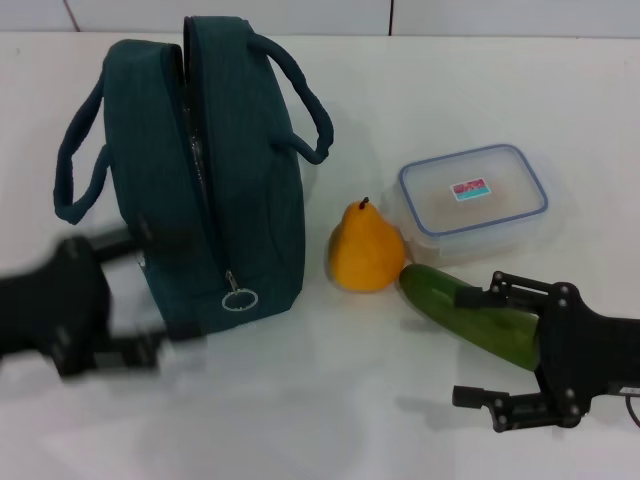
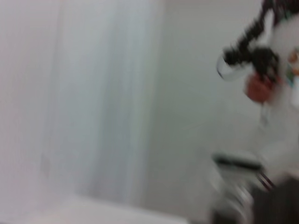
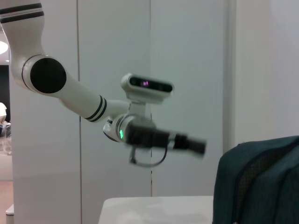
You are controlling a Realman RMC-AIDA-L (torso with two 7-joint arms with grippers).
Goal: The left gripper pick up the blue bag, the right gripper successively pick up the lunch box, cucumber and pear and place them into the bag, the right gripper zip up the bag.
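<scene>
The blue bag (image 1: 210, 170) stands upright at the left of the white table, its ring zipper pull (image 1: 239, 298) hanging low on the front edge. It also shows in the right wrist view (image 3: 261, 182). My left gripper (image 1: 150, 292) is blurred by motion, open, at the bag's lower left side. It shows far off in the right wrist view (image 3: 196, 145). The pear (image 1: 365, 250) stands right of the bag. The lunch box (image 1: 475, 200) lies behind it. The cucumber (image 1: 480, 315) lies in front of the box. My right gripper (image 1: 465, 345) is open, its upper finger over the cucumber.
The white table (image 1: 300, 400) runs back to a tiled wall (image 1: 300, 15). The bag's two loop handles (image 1: 300, 100) stick out to both sides. The left wrist view shows a blurred wall and robot parts.
</scene>
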